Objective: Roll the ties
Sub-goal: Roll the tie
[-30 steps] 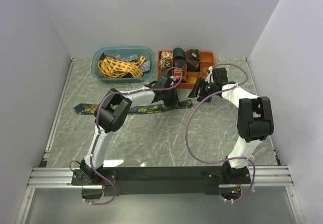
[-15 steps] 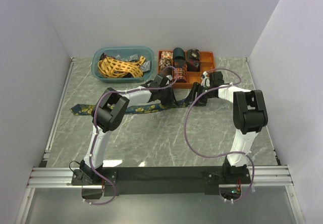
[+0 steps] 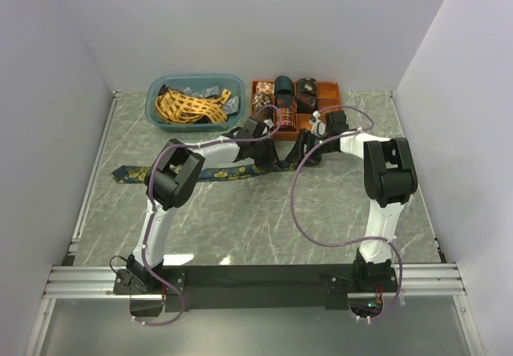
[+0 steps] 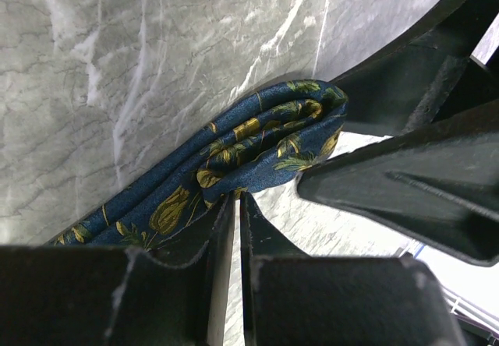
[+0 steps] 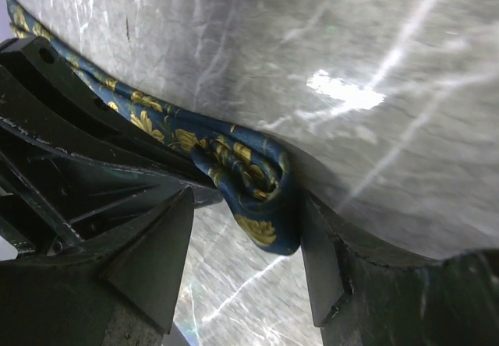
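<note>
The dark navy tie with gold motifs (image 3: pixel 200 173) lies flat across the marble table, running from the far left to the centre. Its right end is folded into a small thick roll, seen in the left wrist view (image 4: pixel 257 132) and the right wrist view (image 5: pixel 249 167). My left gripper (image 3: pixel 276 157) is pressed nearly shut, its tips (image 4: pixel 234 198) pinching the tie's edge just beside the roll. My right gripper (image 3: pixel 306 154) is open, and the roll sits between its fingers (image 5: pixel 248 206), touching the right finger (image 5: pixel 323 260).
A blue bin (image 3: pixel 232 79) at the back holds a yellow lattice tie (image 3: pixel 188 103) and other fabric. An orange compartment tray (image 3: pixel 337 95) next to it holds several rolled ties. Purple cables loop over both arms. Both grippers are close together in front of the tray.
My right gripper has moved left and down to the tie's rolled end. The tie has shifted slightly left. My left gripper has stayed on the tie.
</note>
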`<state>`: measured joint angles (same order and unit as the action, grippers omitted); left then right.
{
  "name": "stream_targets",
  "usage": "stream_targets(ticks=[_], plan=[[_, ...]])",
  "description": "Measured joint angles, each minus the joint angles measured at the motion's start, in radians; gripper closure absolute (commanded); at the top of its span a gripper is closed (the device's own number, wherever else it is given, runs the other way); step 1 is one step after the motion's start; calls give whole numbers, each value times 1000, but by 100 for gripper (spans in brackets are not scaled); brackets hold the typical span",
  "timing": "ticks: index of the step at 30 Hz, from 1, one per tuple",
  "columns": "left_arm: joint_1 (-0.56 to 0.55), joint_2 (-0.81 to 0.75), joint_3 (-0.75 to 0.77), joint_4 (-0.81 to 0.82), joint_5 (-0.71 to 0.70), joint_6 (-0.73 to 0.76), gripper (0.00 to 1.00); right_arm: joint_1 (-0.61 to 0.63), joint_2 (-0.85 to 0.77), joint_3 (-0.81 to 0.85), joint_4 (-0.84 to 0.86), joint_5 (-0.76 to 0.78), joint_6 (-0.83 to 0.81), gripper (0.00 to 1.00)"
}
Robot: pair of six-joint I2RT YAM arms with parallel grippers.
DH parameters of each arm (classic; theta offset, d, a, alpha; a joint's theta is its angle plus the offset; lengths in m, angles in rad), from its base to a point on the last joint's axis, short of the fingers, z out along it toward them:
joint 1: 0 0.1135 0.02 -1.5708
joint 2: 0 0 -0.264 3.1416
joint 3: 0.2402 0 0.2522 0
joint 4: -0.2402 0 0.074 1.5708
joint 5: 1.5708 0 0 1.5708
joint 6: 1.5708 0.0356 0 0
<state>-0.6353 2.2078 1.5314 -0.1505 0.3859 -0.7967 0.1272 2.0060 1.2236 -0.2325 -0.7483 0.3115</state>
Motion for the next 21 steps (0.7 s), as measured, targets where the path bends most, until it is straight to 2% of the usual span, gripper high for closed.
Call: stream_targets(ticks=[7, 10, 12, 13, 15, 18, 21], plan=[[9, 0, 6, -20, 3, 6, 85, 19, 8, 0, 6, -6, -11, 41], [14, 0, 7, -26, 4, 6, 85, 19, 8, -13, 20, -18, -14, 46], [19, 0, 7, -29, 10, 6, 85, 19, 7, -23, 32, -21, -18, 54], [21, 0, 7, -31, 11, 6, 85, 19, 8, -29, 36, -21, -18, 67], [26, 0, 7, -33, 17, 6, 85, 19, 8, -40, 38, -13, -22, 69], [30, 0, 7, -35, 24, 6, 83, 20, 13, -45, 41, -16, -20, 82], [30, 0, 8, -35, 28, 6, 77, 21, 13, -46, 44, -16, -19, 96]])
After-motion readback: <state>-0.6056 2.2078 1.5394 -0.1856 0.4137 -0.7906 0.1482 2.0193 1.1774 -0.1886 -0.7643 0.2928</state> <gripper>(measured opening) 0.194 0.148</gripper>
